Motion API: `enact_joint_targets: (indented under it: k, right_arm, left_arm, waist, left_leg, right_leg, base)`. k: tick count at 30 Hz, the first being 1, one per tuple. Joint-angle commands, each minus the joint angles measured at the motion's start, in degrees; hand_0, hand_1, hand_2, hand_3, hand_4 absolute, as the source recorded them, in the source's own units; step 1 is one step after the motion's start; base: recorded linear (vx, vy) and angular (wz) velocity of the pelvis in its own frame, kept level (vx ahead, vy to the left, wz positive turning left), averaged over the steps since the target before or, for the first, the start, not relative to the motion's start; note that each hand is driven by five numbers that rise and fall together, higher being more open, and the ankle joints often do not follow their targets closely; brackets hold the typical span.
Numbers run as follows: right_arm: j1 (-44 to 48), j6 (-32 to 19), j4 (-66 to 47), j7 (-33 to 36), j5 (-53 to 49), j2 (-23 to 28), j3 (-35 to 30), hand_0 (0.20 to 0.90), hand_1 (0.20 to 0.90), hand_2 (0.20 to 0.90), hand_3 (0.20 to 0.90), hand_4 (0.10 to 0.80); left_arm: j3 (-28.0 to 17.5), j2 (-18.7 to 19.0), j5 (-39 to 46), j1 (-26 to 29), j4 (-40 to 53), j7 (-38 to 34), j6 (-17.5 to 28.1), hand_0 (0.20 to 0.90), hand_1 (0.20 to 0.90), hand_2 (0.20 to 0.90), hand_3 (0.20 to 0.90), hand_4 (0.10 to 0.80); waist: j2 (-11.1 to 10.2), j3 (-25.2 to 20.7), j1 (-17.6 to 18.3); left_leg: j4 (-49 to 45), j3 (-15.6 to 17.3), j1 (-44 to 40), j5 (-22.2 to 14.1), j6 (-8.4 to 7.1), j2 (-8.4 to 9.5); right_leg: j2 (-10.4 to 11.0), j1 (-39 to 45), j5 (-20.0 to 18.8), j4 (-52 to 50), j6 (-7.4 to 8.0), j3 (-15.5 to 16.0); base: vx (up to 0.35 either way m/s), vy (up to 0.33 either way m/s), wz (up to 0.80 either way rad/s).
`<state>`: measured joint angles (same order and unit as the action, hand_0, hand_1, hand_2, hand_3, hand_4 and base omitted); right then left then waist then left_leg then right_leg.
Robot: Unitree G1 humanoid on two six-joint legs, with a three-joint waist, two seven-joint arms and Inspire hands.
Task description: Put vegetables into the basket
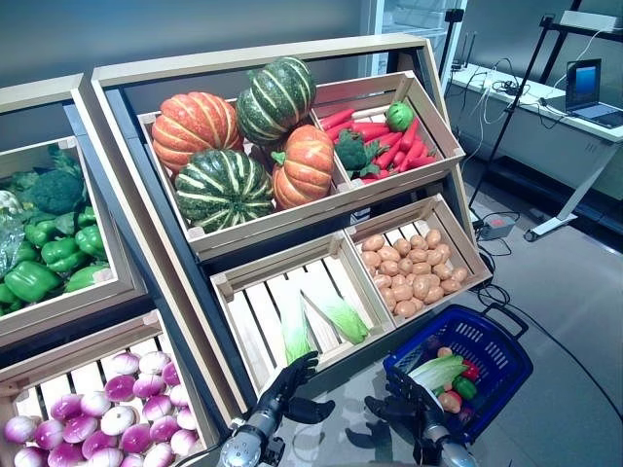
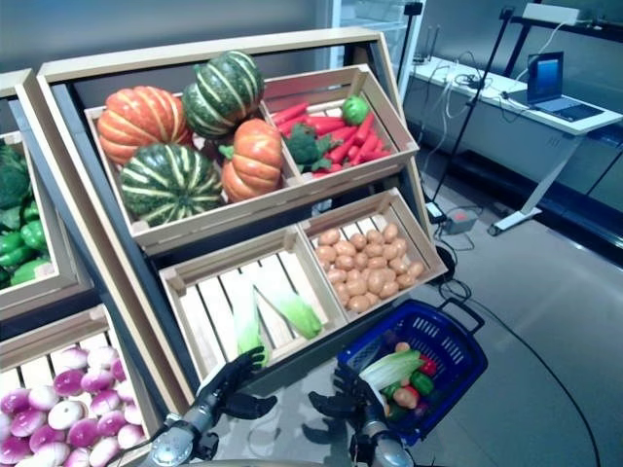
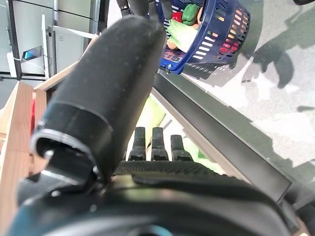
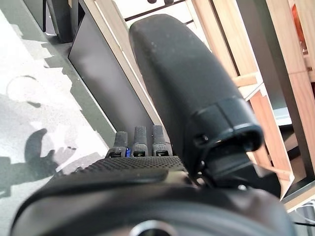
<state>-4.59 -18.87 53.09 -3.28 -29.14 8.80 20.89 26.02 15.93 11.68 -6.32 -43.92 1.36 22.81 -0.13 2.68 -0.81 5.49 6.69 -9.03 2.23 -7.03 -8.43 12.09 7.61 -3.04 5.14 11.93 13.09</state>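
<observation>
The blue plastic basket stands on the floor at the stand's lower right. In it lie a pale green leafy cabbage, a green pepper and small red and orange vegetables. My left hand is open with its fingers straight. It reaches up to the front edge of the slatted crate, just below a pale green leafy cabbage. My right hand is open and empty just beside the basket's near left rim. In the left wrist view the straight fingers point at the crate's green leaves.
The wooden vegetable stand fills the left and middle, and its dark base rail runs between my hands and the crates. A white desk with a laptop stands at the back right. A power strip and cables lie on the grey floor.
</observation>
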Motion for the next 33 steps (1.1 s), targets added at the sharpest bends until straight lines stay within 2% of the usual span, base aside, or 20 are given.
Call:
enact_joint_targets:
  k: [1,12,18,26,33]
  right_arm:
    - [7.75,-7.08,-5.28,1.27,1.95,-0.67,0.5,0.9,0.9,0.9,0.9,0.8]
    - [7.39,-5.48,-4.67,-2.06,0.1,-0.48,0.58,0.9,0.9,0.9,0.9,0.8]
    - [7.2,-5.3,-4.34,-0.48,-0.42,-0.54,0.26,0.9,0.9,0.9,0.9,0.8]
    - [7.03,-4.92,-4.7,-1.5,-0.18,-0.55,0.44,0.9,0.9,0.9,0.9,0.8]
    - [6.67,-4.03,-7.0,-0.12,-1.2,0.83,0.41,0.9,0.9,0.9,0.9,0.8]
  left_arm:
    - [-0.21,-1.61,1.0,9.27,-0.77,-0.05,3.92,0.9,0.9,0.9,0.9,0.8]
    - [1.05,-0.8,-1.5,9.92,0.46,0.22,5.29,0.9,0.9,0.9,0.9,0.8]
    - [1.32,-0.41,-2.36,9.86,0.98,-0.65,6.03,0.9,0.9,0.9,0.9,0.8]
    - [1.64,0.4,-7.2,10.06,1.94,-3.75,7.94,0.9,0.9,0.9,0.9,0.8]
    - [0.1,4.06,-8.75,10.84,9.46,-11.04,11.13,0.9,0.9,0.9,0.9,0.8]
  waist:
    - [-0.78,3.16,0.66]
    - [-0.91,3.3,0.62]
    - [-0.98,3.27,0.72]
    - [-0.96,3.32,0.77]
    - [-0.84,4.03,0.99]
  left_leg:
    - [-0.49,1.11,-0.87,-3.85,2.56,1.91]
    - [-0.49,1.17,-0.54,-3.69,2.43,1.82]
    - [-0.49,1.21,-0.54,-3.77,2.44,1.86]
    - [-0.49,1.25,-0.61,-3.78,2.44,1.93]
    - [-0.49,1.37,-0.71,-3.83,2.42,1.95]
  right_leg:
    - [-0.45,1.3,-0.05,-0.2,-2.35,-0.62]
    - [-0.66,1.01,-0.11,-0.15,-2.42,-0.49]
    - [-0.72,0.95,-0.1,-0.14,-2.43,-0.49]
    - [-0.83,1.03,0.0,-0.14,-2.54,-0.5]
    - [-1.24,1.06,0.16,-0.14,-2.81,-0.99]
  base:
    - [0.0,0.0,0.0]
    - [0.0,0.0,0.0]
    - [0.0,0.0,0.0]
    - [0.0,0.0,0.0]
    - [0.0,0.0,0.0]
